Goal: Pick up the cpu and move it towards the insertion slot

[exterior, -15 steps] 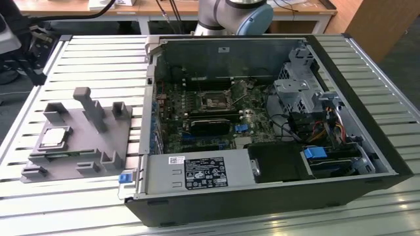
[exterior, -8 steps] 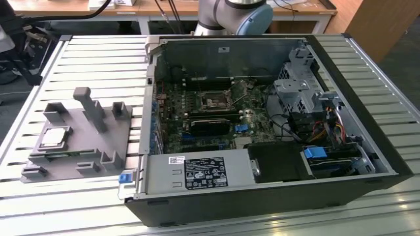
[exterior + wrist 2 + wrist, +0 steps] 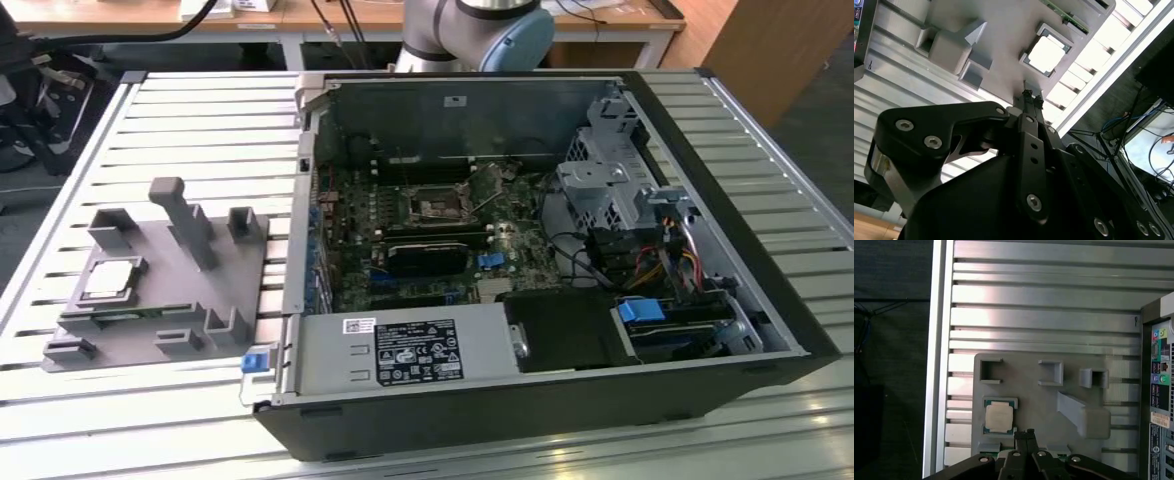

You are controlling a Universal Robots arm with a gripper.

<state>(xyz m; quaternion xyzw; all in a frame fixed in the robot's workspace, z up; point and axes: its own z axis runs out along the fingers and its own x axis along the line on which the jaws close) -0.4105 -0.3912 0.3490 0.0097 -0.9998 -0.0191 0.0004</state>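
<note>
We see the cpu [image 3: 999, 416] lying in its square nest on the grey holder [image 3: 1034, 405]. Our gripper [image 3: 1026, 433] hangs over the holder near the cpu, its fingers pinched together with nothing between them. The insertion slot [image 3: 438, 208] sits well apart, inside the computer box [image 3: 534, 420].

You're working in a robotics lab or workshop: a slatted aluminium-profile table [image 3: 200, 120] carries an opened desktop computer case [image 3: 534, 425] with its motherboard [image 3: 387, 215] bare, beside a grey plastic fixture [image 3: 174, 300]; the robot arm's base [image 3: 481, 30] stands behind, with cables [image 3: 340, 20] and wooden desks [image 3: 134, 10] beyond.
</note>
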